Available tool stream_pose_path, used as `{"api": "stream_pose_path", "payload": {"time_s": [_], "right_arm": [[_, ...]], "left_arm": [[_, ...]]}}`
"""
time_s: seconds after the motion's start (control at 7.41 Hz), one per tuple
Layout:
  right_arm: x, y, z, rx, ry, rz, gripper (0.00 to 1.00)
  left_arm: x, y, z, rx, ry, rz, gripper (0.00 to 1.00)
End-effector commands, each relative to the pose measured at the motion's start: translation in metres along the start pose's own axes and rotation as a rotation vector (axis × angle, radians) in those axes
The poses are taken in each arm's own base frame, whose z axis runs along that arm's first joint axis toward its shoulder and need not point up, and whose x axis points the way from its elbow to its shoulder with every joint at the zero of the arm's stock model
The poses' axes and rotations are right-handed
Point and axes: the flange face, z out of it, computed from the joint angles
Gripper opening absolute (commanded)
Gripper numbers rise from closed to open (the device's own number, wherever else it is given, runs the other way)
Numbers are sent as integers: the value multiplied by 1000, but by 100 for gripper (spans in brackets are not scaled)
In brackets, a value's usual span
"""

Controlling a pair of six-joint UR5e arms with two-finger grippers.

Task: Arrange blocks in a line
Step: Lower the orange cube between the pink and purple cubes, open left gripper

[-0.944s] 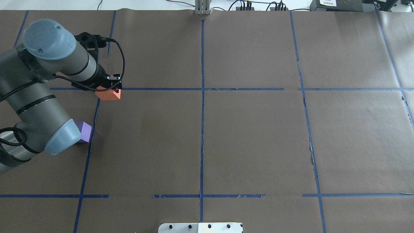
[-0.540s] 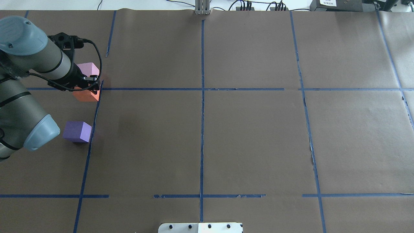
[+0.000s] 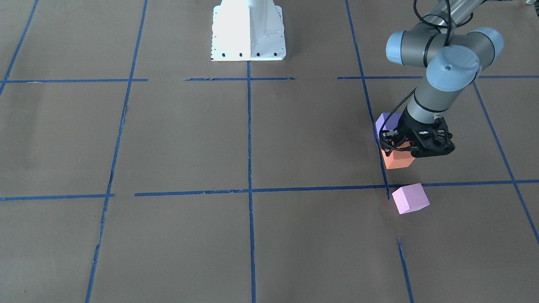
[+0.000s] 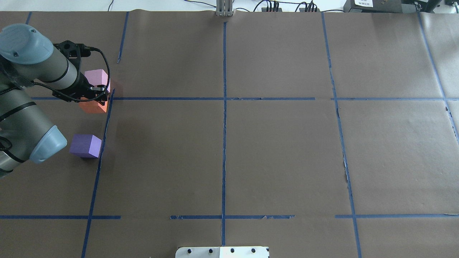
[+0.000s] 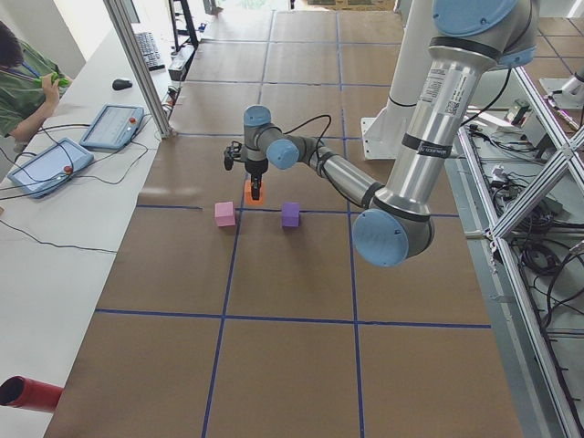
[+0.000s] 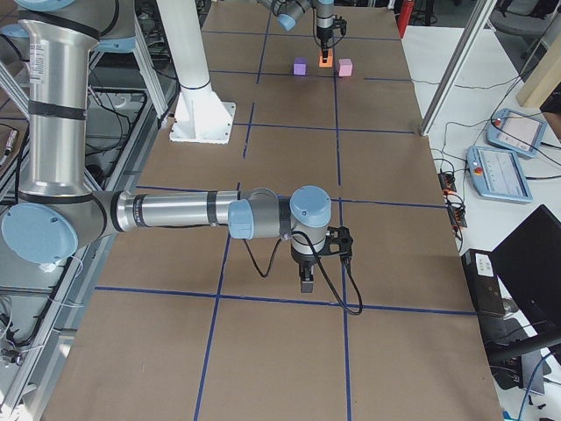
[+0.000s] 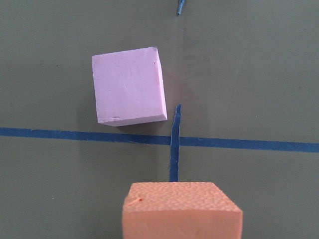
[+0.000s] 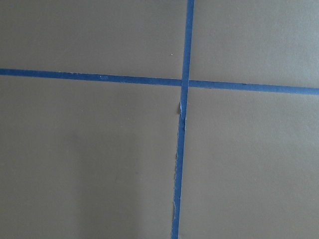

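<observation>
Shows the left gripper (image 3: 400, 155) pointing down, clamped on the orange block (image 3: 398, 161). Places the light pink block (image 3: 410, 198) just ahead of the fingertips, across a blue tape line (image 7: 75, 133), not touching. Places the purple block (image 4: 85, 145) behind the gripper, toward the robot base, apart. Catches the right gripper (image 6: 306, 282) only from the side, above brown paper; cannot tell whether spread or closed.
</observation>
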Motion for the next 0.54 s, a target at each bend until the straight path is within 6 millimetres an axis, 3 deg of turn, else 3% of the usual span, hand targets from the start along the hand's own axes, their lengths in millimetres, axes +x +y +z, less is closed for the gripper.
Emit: {"api": "stream_pose_path", "payload": {"time_s": [0.0, 0.4], "right_arm": [[0, 0, 0, 0, 0, 0, 100], [0, 0, 0, 0, 0, 0, 100]], "left_arm": [[-8, -3, 20, -30, 0, -7, 0], [-23, -5, 43, -26, 16, 2, 0]]}}
